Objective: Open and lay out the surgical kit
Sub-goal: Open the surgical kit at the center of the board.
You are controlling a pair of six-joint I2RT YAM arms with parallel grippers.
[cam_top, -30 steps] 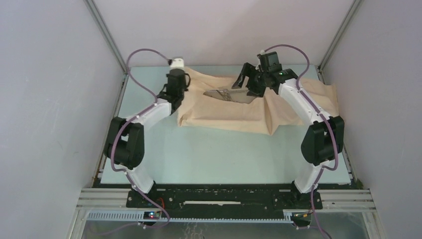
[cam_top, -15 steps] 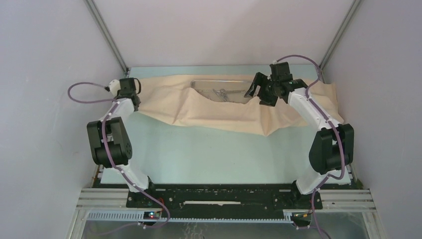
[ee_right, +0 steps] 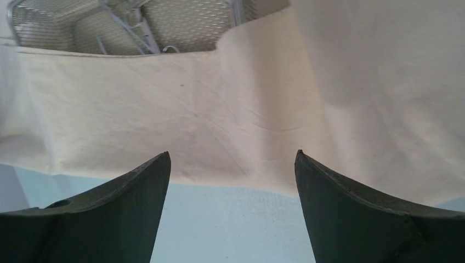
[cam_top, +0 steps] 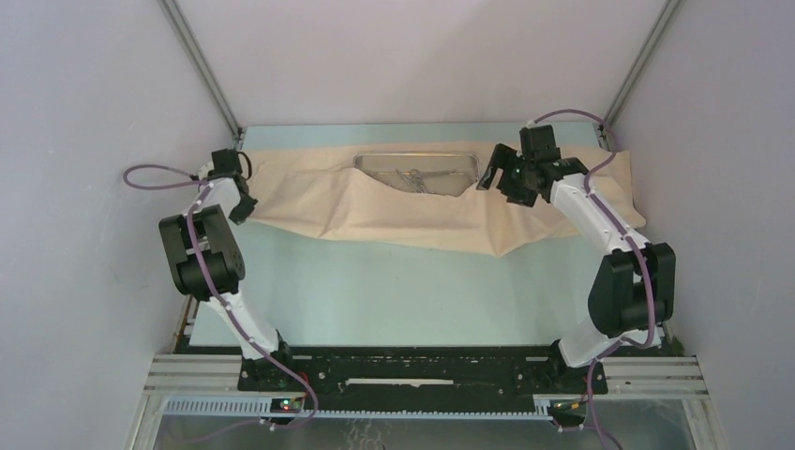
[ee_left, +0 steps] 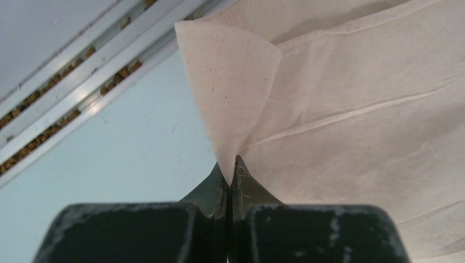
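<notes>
- Over the last second the left arm has swung out to the left edge and pulled a flap of the cloth (cam_top: 412, 214) with it. The tray (cam_top: 412, 156), half covered before, now shows along its whole length. The right hand (cam_top: 491, 169) has drawn back to the right.
- Nearest, the tabletop (cam_top: 394, 291) is bare, and the cloth's rumpled near edge crosses its middle.
- The left hand (ee_left: 230, 164) is pinched tight on a cloth corner, low by the left edge, with the arm folded back on itself.
- The right hand is spread wide and holds nothing. It hovers over the cloth just right of the tray, tilted down toward it.
- Farthest, the tray sits on the cloth by the back edge with the instruments (cam_top: 414, 176) inside. A fold of cloth laps its near rim.
- The step looks to be spreading the left flap. Keep the corner low, pull outward only until the wrinkles go so the tray does not slide, then let go. The near fold probably comes next.
</notes>
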